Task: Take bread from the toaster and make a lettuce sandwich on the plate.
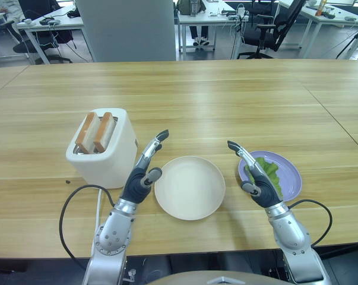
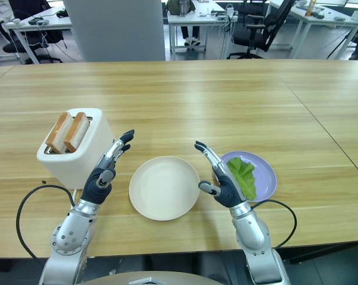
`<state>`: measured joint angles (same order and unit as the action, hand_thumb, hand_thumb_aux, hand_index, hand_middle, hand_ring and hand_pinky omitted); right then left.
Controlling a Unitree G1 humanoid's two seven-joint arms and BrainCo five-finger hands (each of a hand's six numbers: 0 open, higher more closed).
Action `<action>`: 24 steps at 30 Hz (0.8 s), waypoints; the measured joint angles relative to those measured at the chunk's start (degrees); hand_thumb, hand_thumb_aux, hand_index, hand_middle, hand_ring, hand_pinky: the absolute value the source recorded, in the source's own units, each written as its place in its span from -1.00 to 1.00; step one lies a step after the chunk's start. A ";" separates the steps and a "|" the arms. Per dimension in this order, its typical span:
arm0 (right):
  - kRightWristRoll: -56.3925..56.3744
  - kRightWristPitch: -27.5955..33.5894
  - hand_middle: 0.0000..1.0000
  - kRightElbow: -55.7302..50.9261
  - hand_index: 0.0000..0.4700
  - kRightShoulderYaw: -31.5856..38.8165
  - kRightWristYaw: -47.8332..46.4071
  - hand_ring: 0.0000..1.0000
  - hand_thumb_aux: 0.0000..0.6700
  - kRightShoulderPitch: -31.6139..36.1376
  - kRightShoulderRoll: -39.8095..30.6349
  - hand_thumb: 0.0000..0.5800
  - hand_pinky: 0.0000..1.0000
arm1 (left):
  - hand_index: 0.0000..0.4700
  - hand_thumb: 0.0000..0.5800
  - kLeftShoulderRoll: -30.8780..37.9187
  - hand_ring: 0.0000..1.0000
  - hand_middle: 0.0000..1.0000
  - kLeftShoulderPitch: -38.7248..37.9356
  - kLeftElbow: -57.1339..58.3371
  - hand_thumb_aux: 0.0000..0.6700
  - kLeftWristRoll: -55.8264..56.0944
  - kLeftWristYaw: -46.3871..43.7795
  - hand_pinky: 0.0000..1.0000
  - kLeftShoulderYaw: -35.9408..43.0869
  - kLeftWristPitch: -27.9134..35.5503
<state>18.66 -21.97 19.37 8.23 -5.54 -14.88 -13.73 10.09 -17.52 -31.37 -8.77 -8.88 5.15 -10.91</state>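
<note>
Two bread slices (image 1: pixel 96 132) stood in the toaster (image 1: pixel 114 159), beside the plate (image 1: pixel 189 189). The left hand (image 1: pixel 144 172) and right hand (image 1: pixel 254 176) hung flat-fingered, holding nothing. The bread looked light and crumbly, best pinched gently at its exposed top.

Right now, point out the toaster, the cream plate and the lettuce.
toaster (image 1: pixel 104 159), left eye view, white side wall.
cream plate (image 1: pixel 189 187), left eye view, bare centre.
lettuce (image 2: pixel 245 175), right eye view, middle of the leaf.
</note>
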 measured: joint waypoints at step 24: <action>0.13 -0.14 -1.00 -2.41 -1.00 0.76 0.60 -1.00 -1.00 1.31 0.76 -1.00 -1.00 | -1.00 -1.00 14.28 -1.00 -1.00 16.09 5.01 -1.00 -5.93 9.98 -1.00 -24.53 16.95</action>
<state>18.79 -22.11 16.96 9.00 -4.95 -13.57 -12.97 24.37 -1.43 -26.36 -14.70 1.10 -19.38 6.03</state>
